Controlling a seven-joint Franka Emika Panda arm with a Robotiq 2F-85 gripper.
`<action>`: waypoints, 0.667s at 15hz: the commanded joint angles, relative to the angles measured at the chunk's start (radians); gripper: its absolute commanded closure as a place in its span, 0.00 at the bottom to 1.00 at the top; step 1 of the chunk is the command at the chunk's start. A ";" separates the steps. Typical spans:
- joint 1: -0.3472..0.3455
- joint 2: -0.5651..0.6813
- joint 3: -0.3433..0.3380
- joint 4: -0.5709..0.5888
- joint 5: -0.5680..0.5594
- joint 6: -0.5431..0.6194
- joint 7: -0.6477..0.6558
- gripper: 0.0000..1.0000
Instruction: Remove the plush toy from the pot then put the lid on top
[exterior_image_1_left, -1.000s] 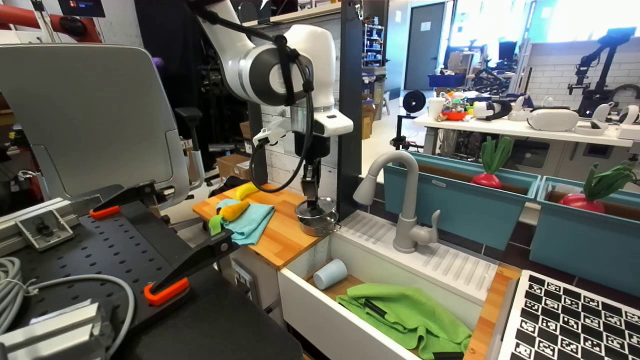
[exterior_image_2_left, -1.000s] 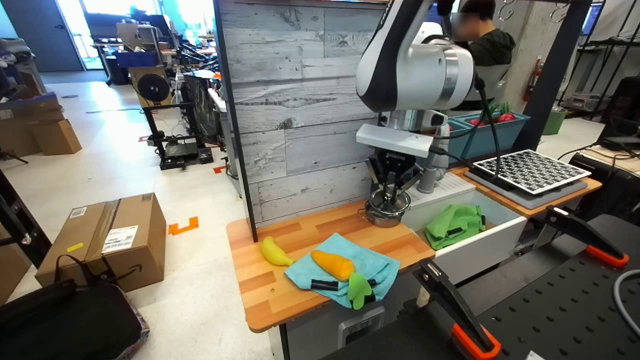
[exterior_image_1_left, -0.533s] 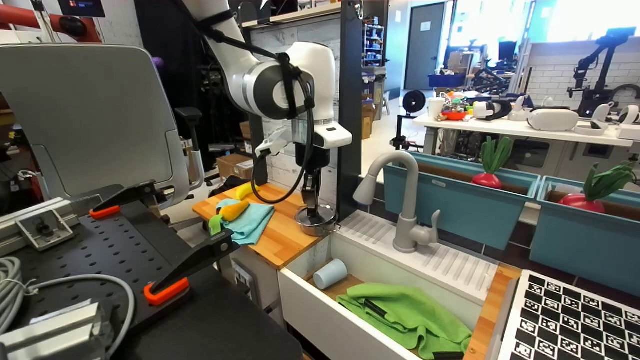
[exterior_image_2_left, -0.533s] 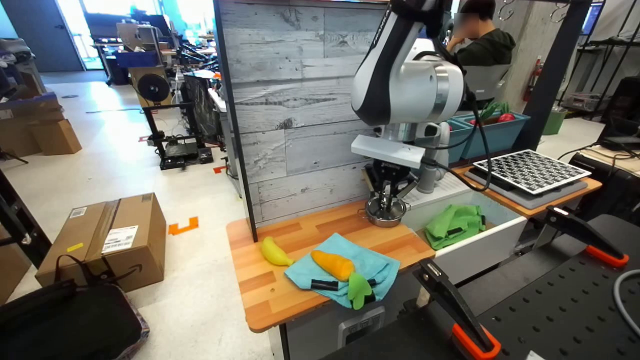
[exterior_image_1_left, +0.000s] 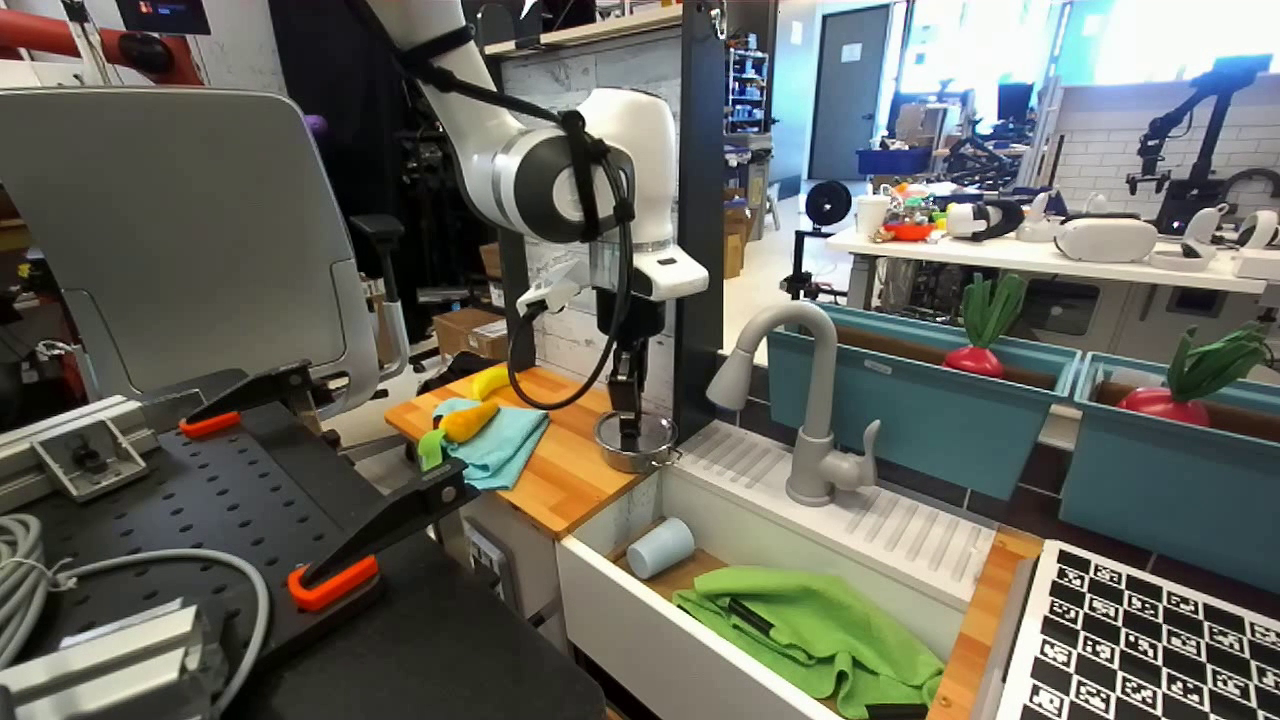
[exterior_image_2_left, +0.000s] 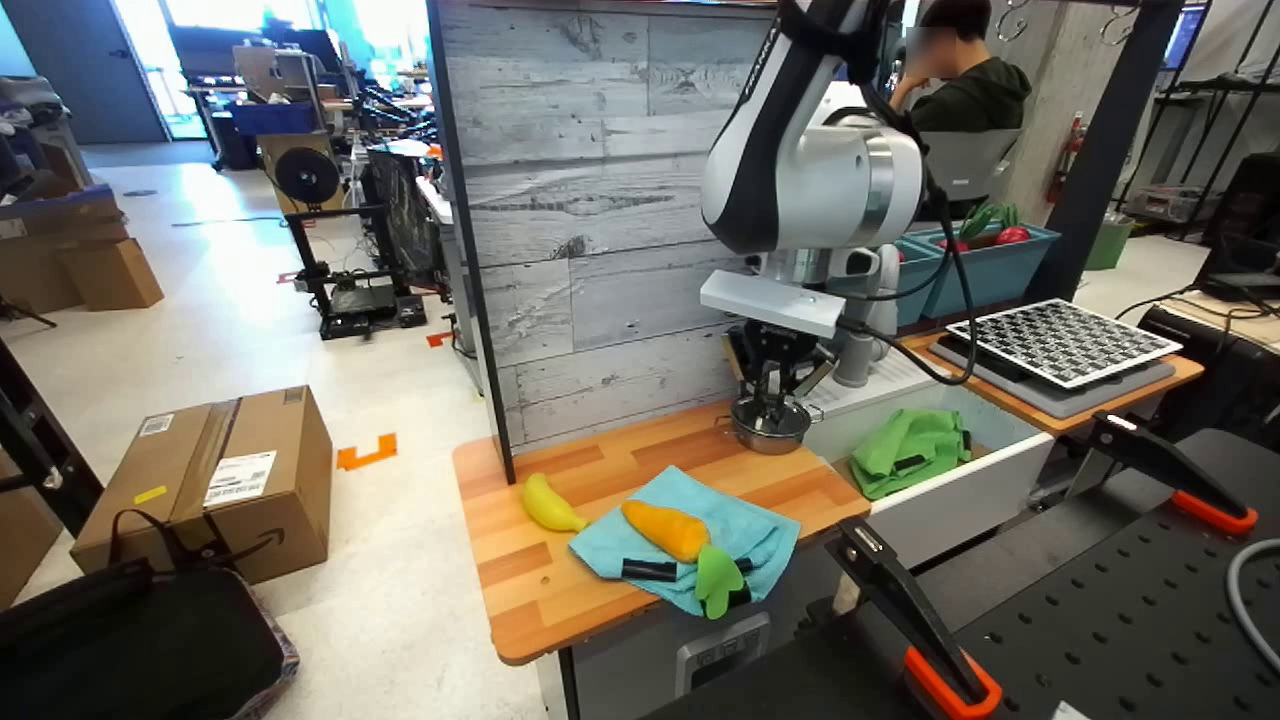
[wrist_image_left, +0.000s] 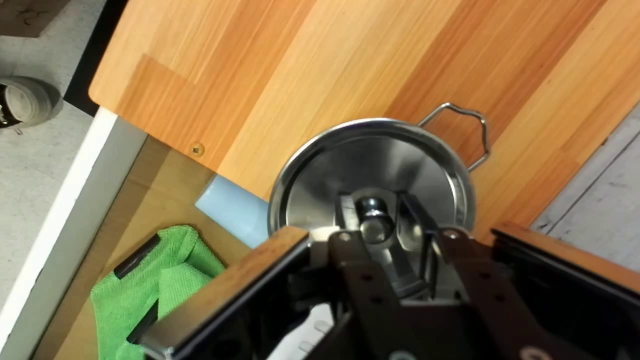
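Lid (wrist_image_left: 375, 165) of polished metal rests over the mouth of the steel pot (exterior_image_2_left: 772, 440), looking level in both exterior views; whether fully seated, I can't tell. Pot stands upright at the far right corner of the wooden worktop (exterior_image_2_left: 620, 455), just left of the white sink (exterior_image_1_left: 630, 630). End effector (wrist_image_left: 377, 200) points straight down, fingertips low over the lid and parted a little, one either side of the round knob (wrist_image_left: 376, 230); in the wrist view a slim gap shows between knob and one finger, so I log it as holding nothing. Carrot-shaped plush toy (exterior_image_2_left: 660, 528), orange with a green top, lies outside the pot on a folded light-blue cloth (exterior_image_2_left: 755, 520), near side of the worktop in an exterior view. Yellow banana (exterior_image_2_left: 548, 505) to the left of that cloth, tip right at its edge; contact hard to call from where I stand. Inside the sink: a green cloth (exterior_image_1_left: 820, 610), bunched, and a pale blue cup (exterior_image_1_left: 660, 548) on its side at the left end. Grey faucet (exterior_image_1_left: 818, 430) rises along the far side of the sink; beyond it, teal planters (exterior_image_1_left: 900, 400) with red radishes (exterior_image_1_left: 973, 362) in them. Checkered board (exterior_image_2_left: 1065, 342) lies to the right of the sink. Person (exterior_image_2_left: 975, 105) in dark clothing, seated farther back on the right, in an exterior view.
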 joint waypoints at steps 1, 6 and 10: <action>-0.027 0.019 0.022 0.037 0.015 -0.020 -0.003 0.41; -0.029 -0.001 0.028 0.010 0.015 -0.012 -0.013 0.02; -0.006 -0.078 0.031 -0.109 -0.003 0.020 -0.049 0.00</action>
